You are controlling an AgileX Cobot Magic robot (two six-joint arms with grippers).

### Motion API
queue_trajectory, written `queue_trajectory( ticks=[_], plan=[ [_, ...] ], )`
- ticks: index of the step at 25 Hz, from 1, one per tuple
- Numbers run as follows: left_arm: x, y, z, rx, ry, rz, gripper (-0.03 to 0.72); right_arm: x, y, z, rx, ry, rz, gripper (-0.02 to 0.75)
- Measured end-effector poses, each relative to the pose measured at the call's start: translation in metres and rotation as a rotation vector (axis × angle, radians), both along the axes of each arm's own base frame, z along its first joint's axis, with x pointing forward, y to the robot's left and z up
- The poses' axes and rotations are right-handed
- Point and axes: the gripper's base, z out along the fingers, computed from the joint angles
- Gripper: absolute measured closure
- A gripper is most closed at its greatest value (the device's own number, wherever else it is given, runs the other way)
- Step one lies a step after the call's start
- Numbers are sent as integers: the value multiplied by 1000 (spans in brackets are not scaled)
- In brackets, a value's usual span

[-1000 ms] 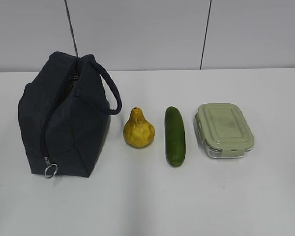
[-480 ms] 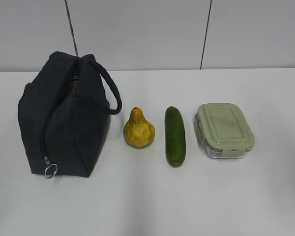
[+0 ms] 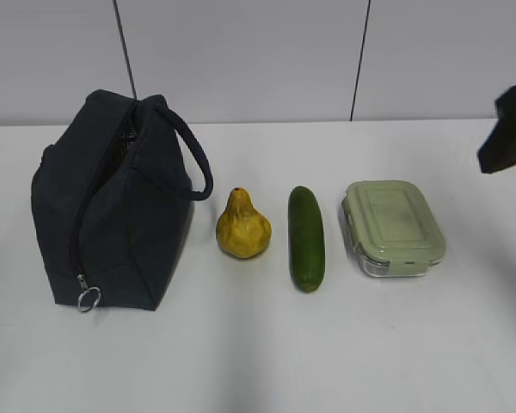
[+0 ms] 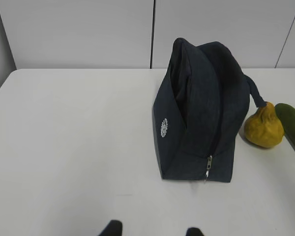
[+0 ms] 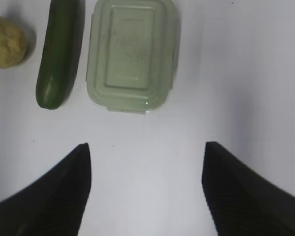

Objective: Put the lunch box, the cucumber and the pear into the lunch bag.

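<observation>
The dark navy lunch bag (image 3: 112, 206) stands at the left of the white table, its zipper open with the silver ring pull (image 3: 89, 298) at the front; it also shows in the left wrist view (image 4: 201, 110). To its right lie the yellow pear (image 3: 242, 225), the dark green cucumber (image 3: 306, 237) and the lunch box (image 3: 393, 226) with its sage-green lid. My right gripper (image 5: 145, 147) is open and empty, above the table in front of the lunch box (image 5: 132, 54); part of it shows at the right edge of the exterior view (image 3: 507, 129). My left gripper (image 4: 152, 229) is open, well short of the bag.
The white table (image 3: 258, 353) runs to a grey panelled wall (image 3: 241, 52) at the back. The bag's padded loop handle (image 3: 193, 163) arches toward the pear. In the right wrist view the cucumber (image 5: 59, 51) and pear (image 5: 7, 42) lie left of the lunch box.
A dark part of my right arm has come into the exterior view at the right edge. The bag, pear, cucumber and lunch box have not moved.
</observation>
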Motion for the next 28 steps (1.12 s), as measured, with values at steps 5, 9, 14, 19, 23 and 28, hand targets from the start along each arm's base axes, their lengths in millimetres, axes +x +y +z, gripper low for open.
queue_trajectory(
  ticks=[5,9,14,19,23,28],
  plan=[
    [0,0,0,0,0,0,447,46,7,-16,90,50,52,204],
    [0,0,0,0,0,0,447,72,-4,-28,196,67,50,214],
    [0,0,0,0,0,0,447,83,-43,-49,320,148,49,220],
    [0,0,0,0,0,0,447,83,-58,-57,401,176,77,220],
    [0,0,0,0,0,0,447,85,-58,-65,421,205,123,214],
    [0,0,0,0,0,0,447,95,-61,-97,429,286,138,158]
  ],
)
